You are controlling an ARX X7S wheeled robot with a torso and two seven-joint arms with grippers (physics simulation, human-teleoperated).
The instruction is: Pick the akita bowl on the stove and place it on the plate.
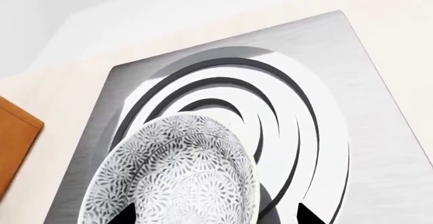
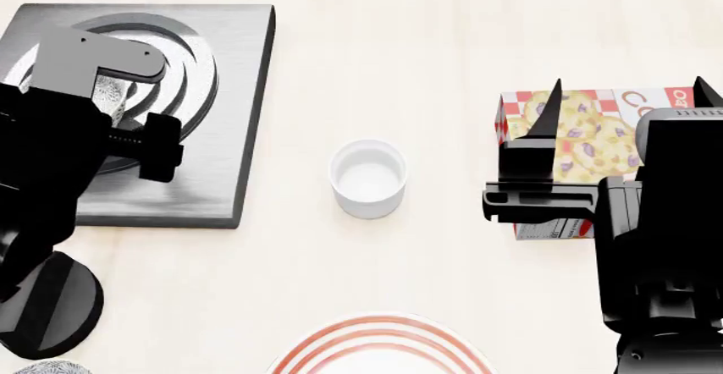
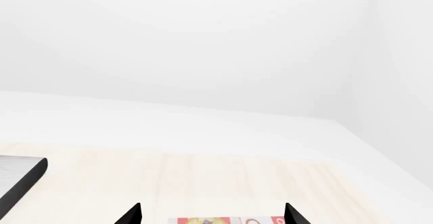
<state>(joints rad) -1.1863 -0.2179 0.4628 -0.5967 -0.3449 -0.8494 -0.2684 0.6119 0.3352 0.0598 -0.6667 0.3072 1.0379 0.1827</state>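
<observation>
The akita bowl [image 1: 182, 173], white with a grey crackle pattern, sits on the burner rings of the grey stove [image 1: 379, 148]. My left gripper [image 1: 216, 215] is open low over it. One fingertip [image 1: 125, 215] shows in front of the bowl and the other [image 1: 308, 215] stands outside its rim. In the head view my left arm hides most of the bowl [image 2: 113, 93] on the stove [image 2: 243, 120]. The red-ringed plate [image 2: 378, 347] lies at the near edge, partly cut off. My right gripper [image 2: 629, 95] hangs open and empty over a cookie box.
A plain white cup [image 2: 368, 178] stands mid-table between stove and plate. The cookie box [image 2: 582, 133] lies under my right gripper [image 3: 212, 215]. A round black joint of my left arm [image 2: 51, 306] sits near the stove's front. A second patterned rim [image 2: 46, 367] peeks in at the bottom left. A brown panel [image 1: 17, 143] lies beside the stove.
</observation>
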